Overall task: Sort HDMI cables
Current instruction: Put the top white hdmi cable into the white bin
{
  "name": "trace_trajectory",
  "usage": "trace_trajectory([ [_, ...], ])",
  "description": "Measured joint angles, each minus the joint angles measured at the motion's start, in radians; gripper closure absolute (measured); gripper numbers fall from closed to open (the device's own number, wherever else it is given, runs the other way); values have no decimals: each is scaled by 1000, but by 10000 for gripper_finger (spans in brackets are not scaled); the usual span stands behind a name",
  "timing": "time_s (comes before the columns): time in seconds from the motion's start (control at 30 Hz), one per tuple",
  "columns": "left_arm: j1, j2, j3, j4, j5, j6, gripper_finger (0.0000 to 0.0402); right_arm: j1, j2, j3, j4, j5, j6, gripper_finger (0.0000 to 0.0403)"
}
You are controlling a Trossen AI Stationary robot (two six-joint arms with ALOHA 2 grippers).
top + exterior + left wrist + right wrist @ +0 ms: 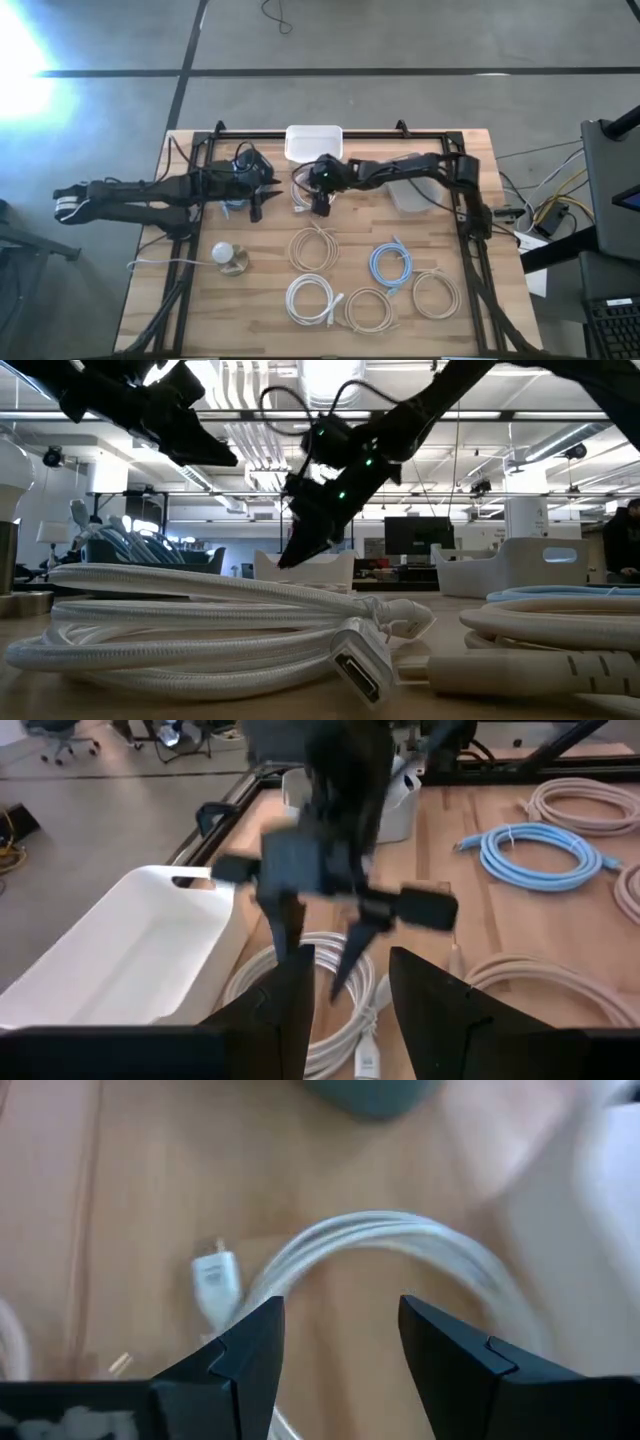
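Hovering above a white coil (400, 1245) near the back of the bench (200, 310), the right gripper (320, 205) has its fingers spread, the cable's arc passing right under the gap between them and its small plug (213, 1280) lying just to one side. The left gripper (256, 207) waits close by, beside the same coil, its fingers also apart with nothing between them. The other HDMI cables lie further forward on the wood: a beige coil (313, 246), a light blue one (392, 264), a white one (310, 299) and two more beige ones (368, 309) (436, 293), all apart from one another or barely touching. A white tray (315, 142) sits at the back edge and a pale bin (412, 193) stands under the right arm. From where I stand these cables look light and floppy, braided and a bit springy, so a coil pinched at one strand would likely sag and might unwind as it lifts. I'd say the better hold is across the bundled loops, where several turns lie together, not on the plug, which looks small and smooth enough to slip. A white knob on a tan base (229, 257) stands off to the left, no part of this job.
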Motion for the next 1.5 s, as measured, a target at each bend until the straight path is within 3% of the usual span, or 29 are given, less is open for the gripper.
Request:
trace_trajectory([
  [0.3,0,0,-1,-1,0,-23,266,12,103,145,-130,37,3,208],
  [0.77,0,1,-9,-1,-1,-45,266,47,-15,152,-237,41,59,209],
  [1.27,0,0,-15,7,0,-82,266,72,76,100,-239,73,54,210],
  [1.37,0,0,-15,7,0,-85,266,70,82,100,-247,73,39,226],
  [1.5,0,0,-15,10,0,-85,266,69,86,100,-265,71,31,280],
])
